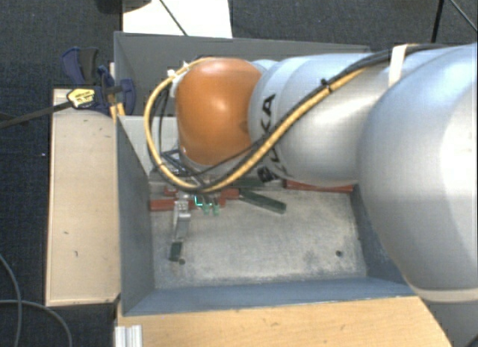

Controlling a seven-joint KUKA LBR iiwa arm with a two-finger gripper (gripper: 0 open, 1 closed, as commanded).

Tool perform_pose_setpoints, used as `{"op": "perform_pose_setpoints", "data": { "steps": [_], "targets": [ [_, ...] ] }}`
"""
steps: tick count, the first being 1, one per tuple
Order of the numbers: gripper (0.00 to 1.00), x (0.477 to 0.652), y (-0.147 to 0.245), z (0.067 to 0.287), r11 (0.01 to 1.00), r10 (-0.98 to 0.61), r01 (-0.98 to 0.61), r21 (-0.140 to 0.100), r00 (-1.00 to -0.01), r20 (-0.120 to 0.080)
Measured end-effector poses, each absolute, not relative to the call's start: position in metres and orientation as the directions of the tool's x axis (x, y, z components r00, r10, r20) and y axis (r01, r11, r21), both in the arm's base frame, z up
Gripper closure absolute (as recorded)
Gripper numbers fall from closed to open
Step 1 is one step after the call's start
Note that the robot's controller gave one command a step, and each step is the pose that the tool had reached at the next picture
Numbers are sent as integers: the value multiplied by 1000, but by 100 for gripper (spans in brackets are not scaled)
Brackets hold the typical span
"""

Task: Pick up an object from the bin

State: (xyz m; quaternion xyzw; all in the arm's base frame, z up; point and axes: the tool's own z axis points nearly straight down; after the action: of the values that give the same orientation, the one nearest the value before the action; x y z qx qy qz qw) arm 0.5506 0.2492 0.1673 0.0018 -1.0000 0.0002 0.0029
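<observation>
My gripper [178,235] hangs below the wrist at the bin's left side and reaches down to the floor near the left wall. A flat red-brown bar [160,204] lies just behind it against the left wall. A dark green elongated piece [264,202] lies on the floor to its right, half under the wrist. A small teal-green part [207,204] shows between the two, close under the wrist. I see nothing held in the gripper.
The arm and its wrist cover hide the back and right of the bin. A second red-brown strip [320,186] pokes out beneath the arm at mid-right. A tiny dark speck [338,254] lies on the bare grey floor towards the front right.
</observation>
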Motion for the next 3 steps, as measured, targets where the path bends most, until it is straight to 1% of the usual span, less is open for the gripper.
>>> {"op": "perform_pose_setpoints", "data": {
  "steps": [1, 2, 3],
  "targets": [
    [0, 553, 248, 172, 1000, 2, 2, 2, -1000, -2],
    [0, 530, 242, 140, 982, -188, -188, 3, -982, -11],
    [0, 541, 239, 103, 852, -523, -523, 1, -852, -1]
  ]
}}
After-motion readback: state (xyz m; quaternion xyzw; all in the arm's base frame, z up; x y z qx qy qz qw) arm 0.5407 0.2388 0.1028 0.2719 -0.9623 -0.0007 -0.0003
